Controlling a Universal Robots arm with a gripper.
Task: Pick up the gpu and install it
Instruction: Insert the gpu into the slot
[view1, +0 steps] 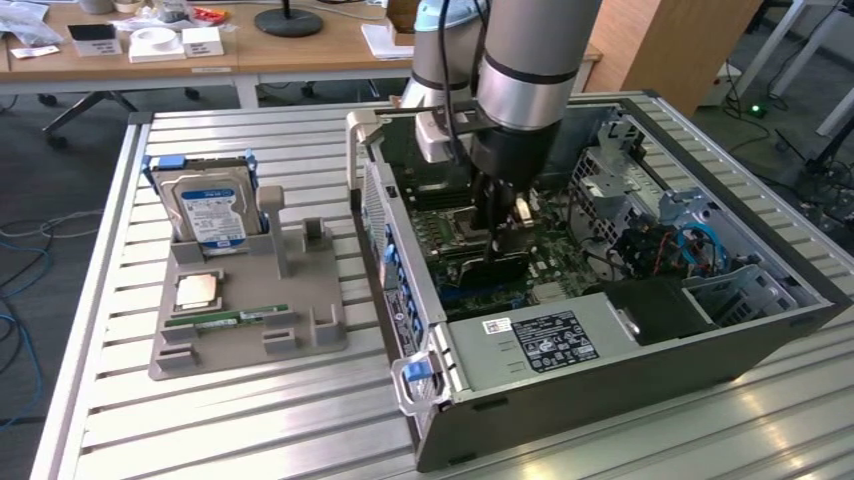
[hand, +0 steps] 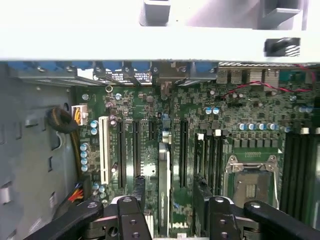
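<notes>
Arm and gripper down inside open computer case, over motherboard.
Gpu edge-on between fingers, standing among black expansion slots; white slot beside them.
Obstacles in exterior view: drive cage and blue cables toward right, power supply at near side, case wall toward left.
Wrist view: CPU socket beside slots, wire bundle on case wall.
Parts tray with hard drive stands well apart outside case.
</notes>
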